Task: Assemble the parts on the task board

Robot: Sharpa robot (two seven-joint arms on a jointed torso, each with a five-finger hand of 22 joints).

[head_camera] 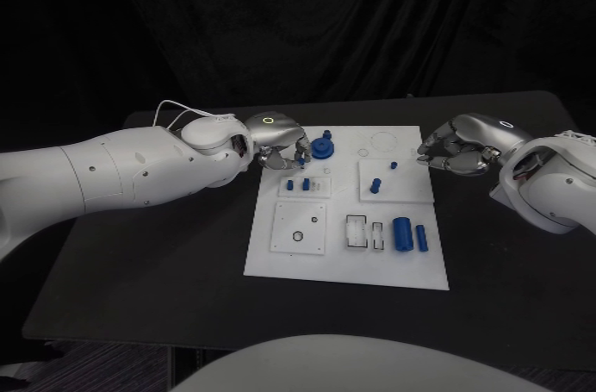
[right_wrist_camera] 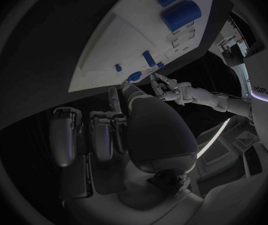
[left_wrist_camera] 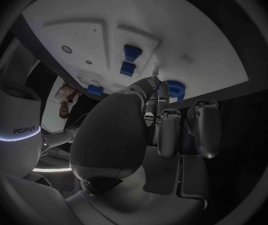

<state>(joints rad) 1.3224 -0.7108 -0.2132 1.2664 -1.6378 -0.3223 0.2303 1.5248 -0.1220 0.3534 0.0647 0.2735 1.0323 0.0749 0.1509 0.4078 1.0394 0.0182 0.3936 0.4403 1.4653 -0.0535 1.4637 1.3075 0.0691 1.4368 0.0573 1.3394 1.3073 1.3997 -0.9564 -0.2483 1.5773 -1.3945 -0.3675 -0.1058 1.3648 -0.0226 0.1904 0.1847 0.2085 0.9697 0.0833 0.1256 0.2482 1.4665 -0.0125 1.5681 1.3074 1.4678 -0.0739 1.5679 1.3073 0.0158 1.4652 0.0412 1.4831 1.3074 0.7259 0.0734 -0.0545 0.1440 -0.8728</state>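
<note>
at the far left corner of the task board [head_camera: 286,267]: left robot hand [head_camera: 282,146] sits over the board edge, fingertips just beside the blue gear-like part [head_camera: 323,147].
left robot hand state: fingers bunched close together near the gear part; they seem to pinch a small blue peg.
right robot hand [head_camera: 457,153]: hovers off the board's far right edge, over the table [head_camera: 149,280], fingers curled in, nothing seen in them.
parts, placement: two small blue pegs [head_camera: 298,184] stand in the left-middle block; a small peg [head_camera: 375,184] and a thicker one in the right-middle block; large blue cylinder [head_camera: 402,233] and slimmer cylinder [head_camera: 422,238] lie near the board's right edge.
step in hand (judgement): bringing a small blue peg to the left-middle block.
how to do it well: keep the held peg square over its hole in the left-middle block, descend slowly, avoid brushing the two pegs just near of it; keep the right robot hand well apart until needed.
</note>
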